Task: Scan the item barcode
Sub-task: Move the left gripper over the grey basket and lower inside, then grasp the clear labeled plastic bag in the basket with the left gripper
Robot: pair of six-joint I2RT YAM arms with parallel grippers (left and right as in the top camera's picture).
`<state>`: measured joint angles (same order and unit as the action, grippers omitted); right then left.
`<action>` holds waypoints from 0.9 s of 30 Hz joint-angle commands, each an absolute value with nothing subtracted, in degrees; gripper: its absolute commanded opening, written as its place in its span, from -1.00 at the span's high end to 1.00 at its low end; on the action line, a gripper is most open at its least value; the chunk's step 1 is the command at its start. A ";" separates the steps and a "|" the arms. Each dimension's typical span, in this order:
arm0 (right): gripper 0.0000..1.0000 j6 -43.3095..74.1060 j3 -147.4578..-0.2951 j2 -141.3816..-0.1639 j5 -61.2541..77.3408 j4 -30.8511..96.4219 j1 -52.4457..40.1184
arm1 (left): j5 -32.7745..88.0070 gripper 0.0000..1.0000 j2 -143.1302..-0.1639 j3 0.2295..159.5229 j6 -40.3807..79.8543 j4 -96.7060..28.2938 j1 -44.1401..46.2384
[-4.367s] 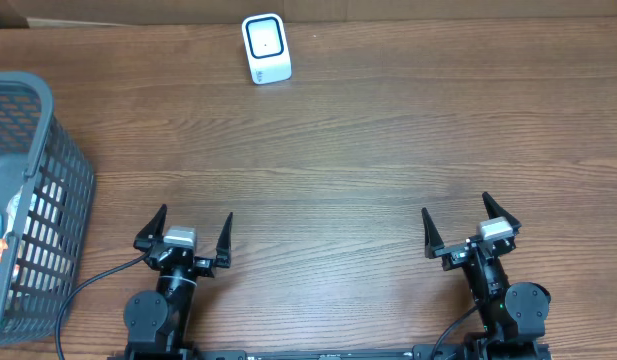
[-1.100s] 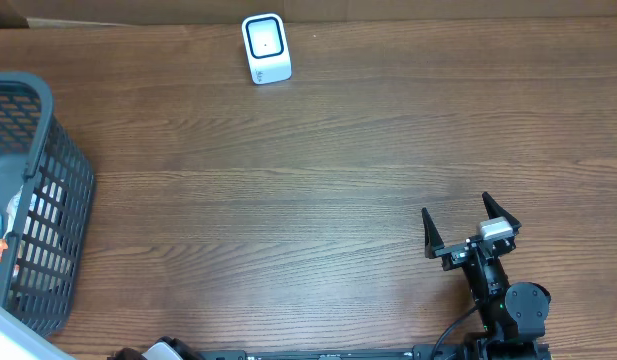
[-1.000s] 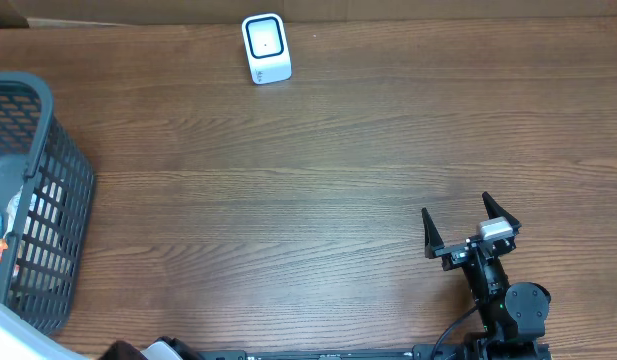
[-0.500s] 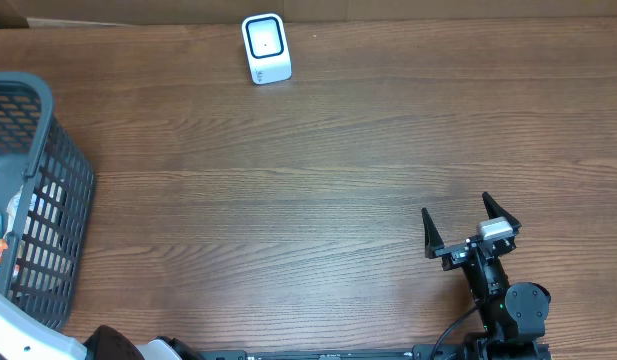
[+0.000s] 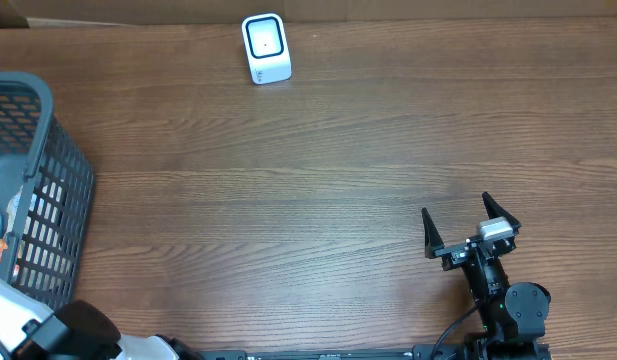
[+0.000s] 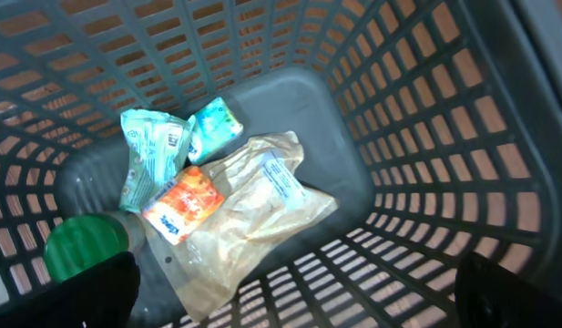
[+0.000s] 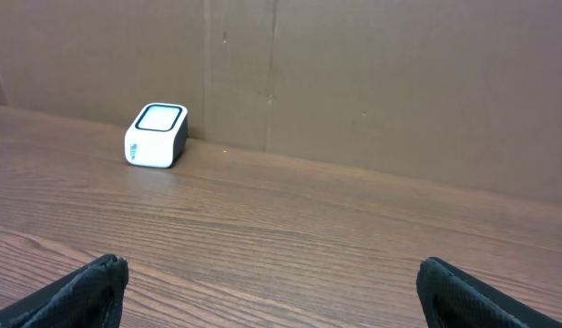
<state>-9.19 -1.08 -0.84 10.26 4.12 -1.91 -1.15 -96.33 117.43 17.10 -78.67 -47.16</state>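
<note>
The white barcode scanner stands at the table's far edge and shows small in the right wrist view. Inside the grey basket lie a crumpled clear bag with a white label, an orange packet, two teal packets and a green lid. My left gripper hangs open above the basket's inside, touching nothing. In the overhead view only part of the left arm shows at the bottom left. My right gripper rests open and empty near the front right.
The basket stands at the table's left edge, its mesh walls rising around the items. A brown cardboard wall closes off the back behind the scanner.
The left arm has come further into the overhead view at the bottom left corner, beside the basket. The right arm and the scanner have not moved.
</note>
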 commanded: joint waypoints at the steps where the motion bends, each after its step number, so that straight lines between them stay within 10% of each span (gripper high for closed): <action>1: -1.00 -8.82 -0.47 -0.16 10.17 3.90 -1.85 | -0.23 -0.98 -97.06 117.80 12.62 -77.60 -47.64; 27: -1.00 -8.82 -0.47 -0.16 10.20 3.90 -1.85 | 1.10 -0.82 -106.94 114.52 4.38 -76.40 -47.51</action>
<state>-9.19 -1.08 -0.84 10.24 4.10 -1.91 0.43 -105.80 115.92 5.76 -76.71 -47.35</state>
